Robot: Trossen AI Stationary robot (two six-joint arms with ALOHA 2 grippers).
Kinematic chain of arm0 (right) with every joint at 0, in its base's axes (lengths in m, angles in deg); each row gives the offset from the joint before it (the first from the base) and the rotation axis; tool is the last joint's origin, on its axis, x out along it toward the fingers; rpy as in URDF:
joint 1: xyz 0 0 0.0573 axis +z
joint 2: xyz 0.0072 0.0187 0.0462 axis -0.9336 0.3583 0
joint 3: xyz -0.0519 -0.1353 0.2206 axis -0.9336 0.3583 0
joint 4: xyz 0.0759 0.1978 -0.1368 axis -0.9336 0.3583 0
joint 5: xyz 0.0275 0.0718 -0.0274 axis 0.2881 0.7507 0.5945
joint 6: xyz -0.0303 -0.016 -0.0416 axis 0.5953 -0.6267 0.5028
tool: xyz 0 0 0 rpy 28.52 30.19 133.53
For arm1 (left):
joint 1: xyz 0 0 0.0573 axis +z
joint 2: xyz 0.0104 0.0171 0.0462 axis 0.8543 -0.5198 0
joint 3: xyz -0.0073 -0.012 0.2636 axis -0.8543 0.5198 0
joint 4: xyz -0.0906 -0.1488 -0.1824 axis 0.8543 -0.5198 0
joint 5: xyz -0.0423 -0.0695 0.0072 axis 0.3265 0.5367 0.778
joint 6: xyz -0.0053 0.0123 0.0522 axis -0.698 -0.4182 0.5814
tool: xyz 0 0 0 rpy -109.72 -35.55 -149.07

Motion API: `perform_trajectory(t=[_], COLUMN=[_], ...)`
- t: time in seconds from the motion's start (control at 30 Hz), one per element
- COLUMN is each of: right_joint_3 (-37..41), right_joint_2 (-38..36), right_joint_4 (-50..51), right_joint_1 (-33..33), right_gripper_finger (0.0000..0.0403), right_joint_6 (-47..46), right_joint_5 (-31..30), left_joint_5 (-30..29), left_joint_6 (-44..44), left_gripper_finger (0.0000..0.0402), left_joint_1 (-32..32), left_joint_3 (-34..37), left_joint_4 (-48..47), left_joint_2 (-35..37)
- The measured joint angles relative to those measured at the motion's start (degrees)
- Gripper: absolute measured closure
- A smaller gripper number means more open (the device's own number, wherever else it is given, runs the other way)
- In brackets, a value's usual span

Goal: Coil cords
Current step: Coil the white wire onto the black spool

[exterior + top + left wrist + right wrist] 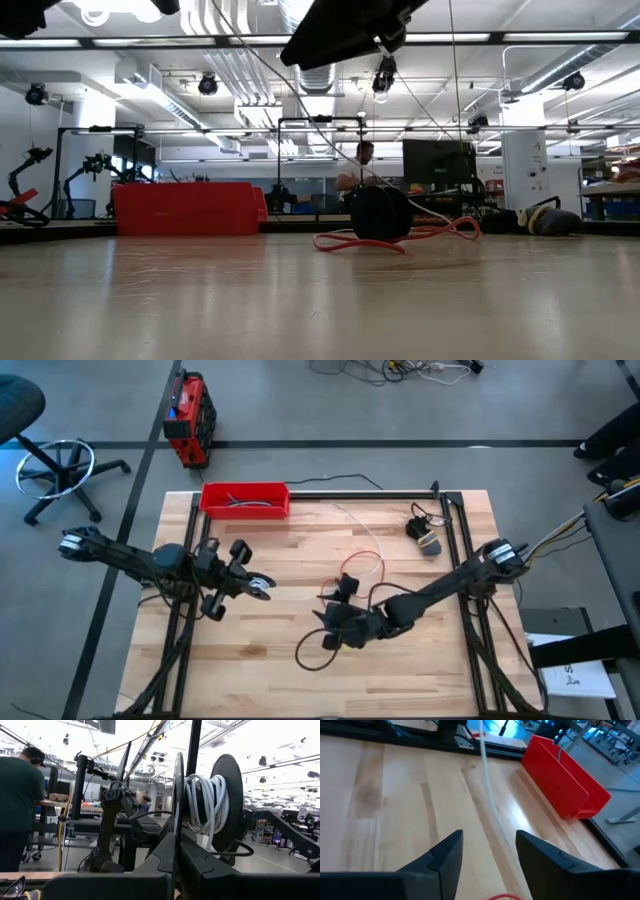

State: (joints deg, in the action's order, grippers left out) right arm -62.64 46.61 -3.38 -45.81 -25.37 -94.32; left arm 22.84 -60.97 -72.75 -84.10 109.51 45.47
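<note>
The left gripper (258, 588) clamped a spool wound with white cord (204, 802), while the right gripper (485, 850), fingers parted and empty, hovered beside the loose red cord (366, 563), which could snag it.

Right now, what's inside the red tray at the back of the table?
From above, the red tray holds a few short dark grey cables lying along its floor. The low view shows only its front wall, so anything under those cables can't be seen.
</note>
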Motion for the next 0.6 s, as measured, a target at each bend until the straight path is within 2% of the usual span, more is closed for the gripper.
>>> perform_trajectory(t=[0.13, 0.27, 0.4, 0.5, 0.6], right_joint_3=[0.2, 0.2, 0.2, -0.1, -0.1], right_joint_2=[0.0, 0.4, 2.1, 2.7, 2.5], right_joint_4=[0.3, -0.2, -0.4, -0.6, -0.8], right_joint_1=[-2.1, -4.4, -6.4, -7.1, -7.3], right_gripper_finger=[0.0232, 0.0241, 0.0258, 0.0288, 0.0348], right_joint_6=[1.1, 3.3, 4.4, 5.0, 4.8], right_joint_5=[0.3, 6.2, 7.5, 6.8, 7.0], left_joint_5=[0.0, 0.1, 0.1, 0.1, 0.2], left_joint_6=[0.0, 0.5, 1.2, 1.2, 1.2], left_gripper_finger=[0.0401, 0.0401, 0.0401, 0.0401, 0.0401], left_joint_1=[0.0, 0.0, 0.0, 0.0, 0.0], left_joint_3=[0.0, 0.0, 0.0, 0.0, 0.0], left_joint_4=[0.0, 0.0, 0.1, 0.0, -0.2], left_joint_2=[-0.2, -0.2, -0.1, -0.1, -0.1])
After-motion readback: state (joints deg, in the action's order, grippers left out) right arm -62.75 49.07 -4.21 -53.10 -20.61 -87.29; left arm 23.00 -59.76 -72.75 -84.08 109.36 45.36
